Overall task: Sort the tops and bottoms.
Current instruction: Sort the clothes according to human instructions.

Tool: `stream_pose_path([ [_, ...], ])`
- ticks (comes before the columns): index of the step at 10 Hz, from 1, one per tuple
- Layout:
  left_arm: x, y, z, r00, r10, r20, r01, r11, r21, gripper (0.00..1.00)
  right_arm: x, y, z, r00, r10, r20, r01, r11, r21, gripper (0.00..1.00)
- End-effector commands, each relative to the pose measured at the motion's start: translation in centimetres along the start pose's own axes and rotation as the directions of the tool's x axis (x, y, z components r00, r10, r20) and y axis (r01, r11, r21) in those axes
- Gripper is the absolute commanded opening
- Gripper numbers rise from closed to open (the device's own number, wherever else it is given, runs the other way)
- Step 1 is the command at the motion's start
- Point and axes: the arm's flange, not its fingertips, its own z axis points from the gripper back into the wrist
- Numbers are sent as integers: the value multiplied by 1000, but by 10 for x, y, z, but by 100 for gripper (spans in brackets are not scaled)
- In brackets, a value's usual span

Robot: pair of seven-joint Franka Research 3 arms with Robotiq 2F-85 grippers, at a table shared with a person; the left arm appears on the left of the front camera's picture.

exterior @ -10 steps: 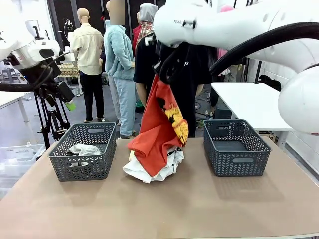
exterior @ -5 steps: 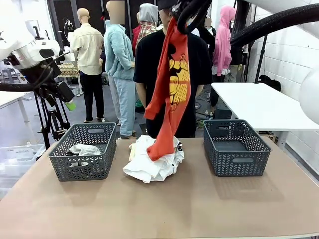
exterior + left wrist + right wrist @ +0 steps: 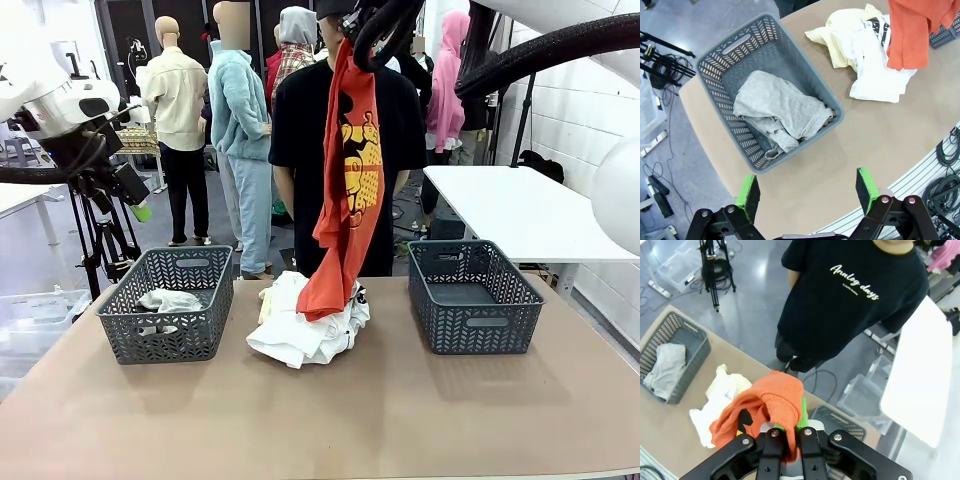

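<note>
- The right gripper (image 3: 350, 30), pressed together on the red-orange T-shirt (image 3: 350, 180), stands higher than a second ago, now at the top edge of the front view.
- The shirt, then bunched low over the white T-shirt (image 3: 300, 335), now hangs as a long strip. Its lower end reaches that pile on the surface (image 3: 330, 420).
- The left gripper (image 3: 807, 192) is spread, empty and unmoved above the left basket (image 3: 715, 65).

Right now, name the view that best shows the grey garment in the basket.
Left wrist view: it looks straight down on the whole grey garment in its basket. Front view shows a pale bit behind the wall; right wrist view, a small distant shape.
</note>
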Motion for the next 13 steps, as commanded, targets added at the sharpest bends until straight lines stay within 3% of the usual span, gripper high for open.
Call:
stream_pose_path([
  [1,-1,0,0,1000,11,3,-11,1000,-12,100,-2,0,5,1000,-8,-2,8,1000,-3,0],
  [13,-1,0,0,1000,11,3,-11,1000,-12,100,-2,0,5,1000,-8,-2,8,1000,-3,0],
])
